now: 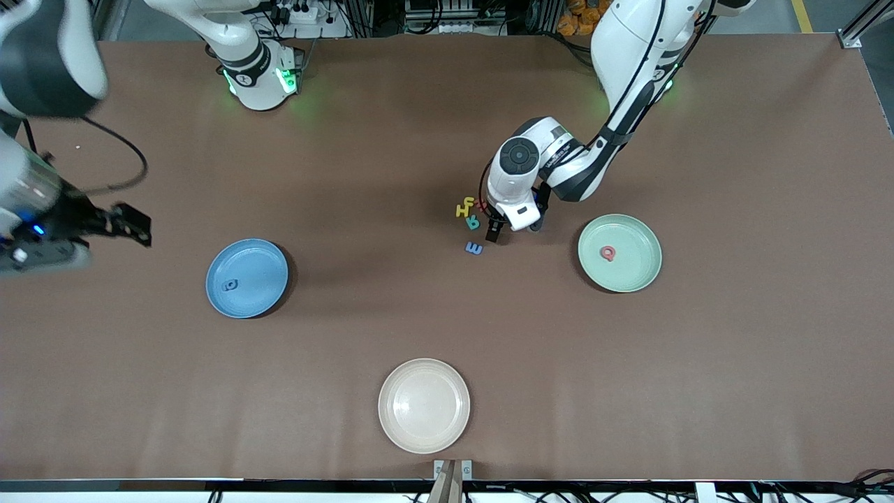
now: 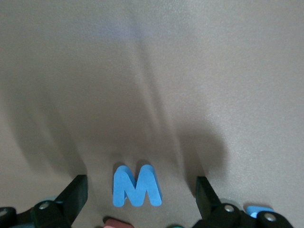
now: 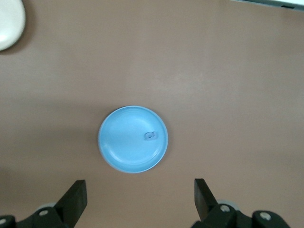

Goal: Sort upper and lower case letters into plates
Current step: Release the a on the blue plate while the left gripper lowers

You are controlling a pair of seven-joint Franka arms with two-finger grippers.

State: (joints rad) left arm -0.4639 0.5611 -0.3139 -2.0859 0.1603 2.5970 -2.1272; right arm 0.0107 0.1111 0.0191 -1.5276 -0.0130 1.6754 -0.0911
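A small pile of letters lies mid-table: a yellow H (image 1: pixel 464 207), a teal letter (image 1: pixel 473 223) and a blue letter (image 1: pixel 474 248) nearest the front camera. My left gripper (image 1: pixel 494 230) is low over this pile, open and empty; in the left wrist view a blue M (image 2: pixel 137 186) lies flat between the open fingers (image 2: pixel 76 194). The mint green plate (image 1: pixel 635 276) holds a red letter (image 1: pixel 608 253). The blue plate (image 1: pixel 237 300) holds a blue letter (image 1: pixel 230 284). My right gripper (image 1: pixel 133 223) is open and empty, up in the air toward the right arm's end; its wrist view shows the blue plate (image 3: pixel 118 147).
A cream-white plate (image 1: pixel 424 405) sits near the table's front edge. Edges of a red letter (image 2: pixel 116 222) and another blue piece (image 2: pixel 259 209) show by the left gripper.
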